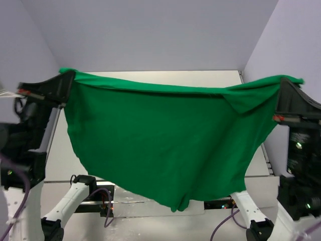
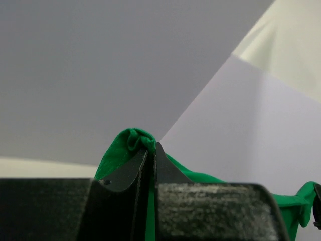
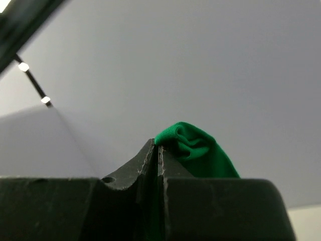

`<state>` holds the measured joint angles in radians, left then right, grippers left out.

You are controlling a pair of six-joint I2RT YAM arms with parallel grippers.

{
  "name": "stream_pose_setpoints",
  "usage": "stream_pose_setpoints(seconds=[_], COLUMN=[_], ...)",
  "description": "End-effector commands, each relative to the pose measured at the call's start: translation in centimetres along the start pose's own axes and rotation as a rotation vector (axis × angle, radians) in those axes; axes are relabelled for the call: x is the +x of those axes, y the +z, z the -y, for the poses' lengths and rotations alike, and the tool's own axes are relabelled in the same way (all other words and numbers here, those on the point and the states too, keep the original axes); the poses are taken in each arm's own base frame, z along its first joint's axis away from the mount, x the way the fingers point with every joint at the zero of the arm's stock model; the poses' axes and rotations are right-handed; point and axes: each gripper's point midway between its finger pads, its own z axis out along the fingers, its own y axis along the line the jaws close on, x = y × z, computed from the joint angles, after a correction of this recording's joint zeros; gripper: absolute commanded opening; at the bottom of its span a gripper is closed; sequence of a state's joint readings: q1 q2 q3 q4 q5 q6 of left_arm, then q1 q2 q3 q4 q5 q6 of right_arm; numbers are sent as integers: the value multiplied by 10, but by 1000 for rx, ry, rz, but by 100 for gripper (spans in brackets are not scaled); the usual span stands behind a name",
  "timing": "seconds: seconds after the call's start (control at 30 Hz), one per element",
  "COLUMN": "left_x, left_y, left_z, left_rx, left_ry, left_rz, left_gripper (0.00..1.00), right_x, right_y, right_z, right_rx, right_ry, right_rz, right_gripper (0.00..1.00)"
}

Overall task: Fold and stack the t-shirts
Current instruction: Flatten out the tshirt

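A bright green t-shirt [image 1: 160, 140] hangs spread wide in the air above the table, stretched between both arms. My left gripper [image 1: 70, 75] is shut on its upper left corner; in the left wrist view green cloth [image 2: 125, 145] bunches out above the closed fingertips of the left gripper [image 2: 151, 146]. My right gripper [image 1: 282, 80] is shut on the upper right corner, and in the right wrist view a fold of the t-shirt [image 3: 193, 148] pokes out beside the closed tips of the right gripper [image 3: 157, 145]. The hanging cloth's lowest point droops near the arm bases.
The pale table [image 1: 165, 75] shows behind the top edge of the cloth and at its left [image 1: 62, 160]. Grey walls enclose the back and both sides. The arm bases and purple cables [image 1: 103, 201] lie at the near edge.
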<state>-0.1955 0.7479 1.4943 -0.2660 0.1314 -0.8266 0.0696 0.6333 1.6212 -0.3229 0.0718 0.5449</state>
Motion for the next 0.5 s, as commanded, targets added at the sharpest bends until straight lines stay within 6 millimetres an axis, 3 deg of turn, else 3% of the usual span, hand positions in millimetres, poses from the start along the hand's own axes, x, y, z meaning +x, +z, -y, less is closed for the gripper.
stream_pose_setpoints(seconds=[0.0, 0.07, 0.17, 0.27, 0.33, 0.47], left_x=[63, 92, 148, 183, 219, 238], left_y=[23, 27, 38, 42, 44, 66], left_z=[-93, -133, -205, -247, -301, -364], left_rx=[-230, -316, -458, -528, -632, -741], left_ry=[0, 6, 8, 11, 6, -18], left_rz=[-115, -167, -265, -327, -400, -419], left_gripper=[10, 10, 10, 10, 10, 10], right_x=[118, 163, 248, 297, 348, 410], right_y=[31, 37, 41, 42, 47, 76], right_z=[71, 93, 149, 182, 215, 256], right_rx=[141, 173, 277, 339, 404, 467], right_ry=[-13, 1, 0, -10, -31, -55], right_rz=[-244, -334, -476, -556, -638, -708], right_gripper=[9, 9, 9, 9, 9, 9])
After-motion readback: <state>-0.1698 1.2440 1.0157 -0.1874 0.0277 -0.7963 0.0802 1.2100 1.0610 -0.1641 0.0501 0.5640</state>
